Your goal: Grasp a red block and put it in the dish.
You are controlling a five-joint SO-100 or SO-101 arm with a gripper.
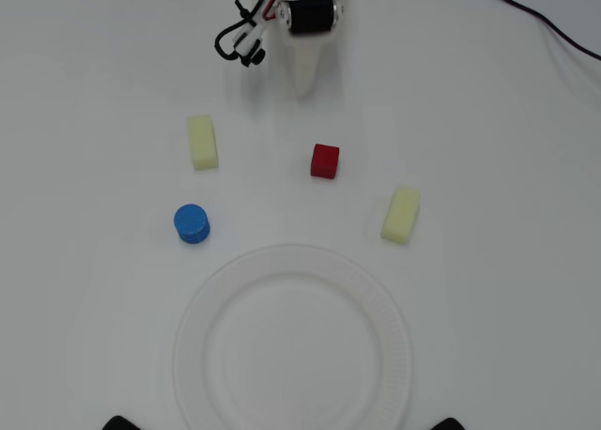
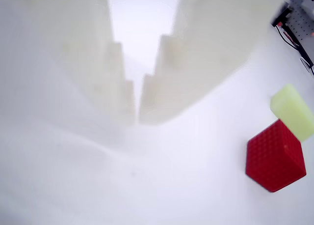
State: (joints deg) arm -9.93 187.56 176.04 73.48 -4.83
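Overhead, a plain white table (image 1: pixel 507 120) fills the view, smooth and evenly lit, with a dark cable (image 1: pixel 545 22) crossing its top right corner. One red block (image 1: pixel 325 161), a small cube with a finely gridded surface, sits near the middle, apart from everything else and above the dish (image 1: pixel 291 350). That single dish is a round white paper plate with a ribbed rim, lying at the bottom edge. Two pale yellow oblong blocks (image 1: pixel 202 142) lie left and right of the cube, and one blue cylinder (image 1: pixel 192 223) stands at lower left. From the wrist view, the white hand (image 2: pixel 136 116) holds nothing, its tips nearly closed with only a thin gap between them.
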